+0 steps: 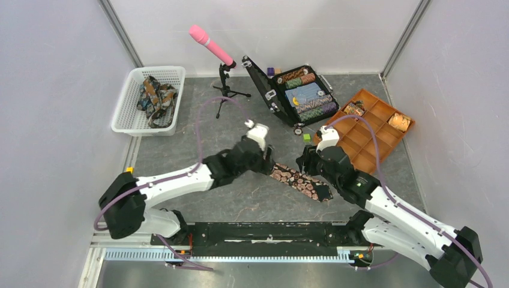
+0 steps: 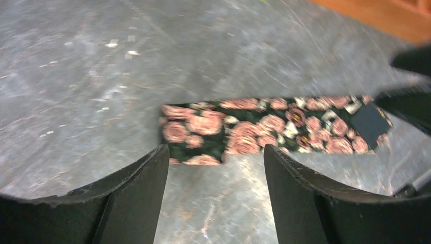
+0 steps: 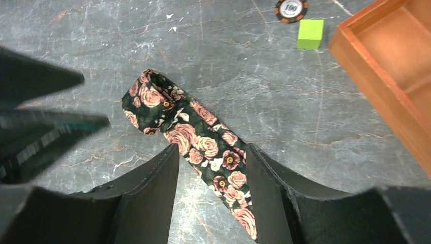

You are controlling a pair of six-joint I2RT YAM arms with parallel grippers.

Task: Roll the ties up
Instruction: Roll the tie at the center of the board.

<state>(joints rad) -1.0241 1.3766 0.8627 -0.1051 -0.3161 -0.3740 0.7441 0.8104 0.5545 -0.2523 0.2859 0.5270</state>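
One tie [image 1: 300,181], dark with pink roses, lies flat on the grey table between the two arms. In the left wrist view the tie [image 2: 264,129] lies crosswise just past the fingertips. My left gripper [image 2: 216,152] is open over bare table at its near end. In the right wrist view the tie [image 3: 203,140] has a folded-over end at upper left and runs down between the fingers. My right gripper [image 3: 211,147] is open and held well above it. From above, the left gripper [image 1: 268,163] and right gripper [image 1: 305,161] stand at opposite parts of the strip. More ties [image 1: 155,96] lie in a basket.
The white basket [image 1: 129,114] sits at the back left. A pink microphone [image 1: 211,44] on a tripod stands behind. An open chip case [image 1: 300,93] and an orange wooden tray [image 1: 366,138] holding rolled coils [image 1: 399,122] are at the right. A green cube [image 3: 310,33] and a chip [image 3: 291,8] lie near the tray.
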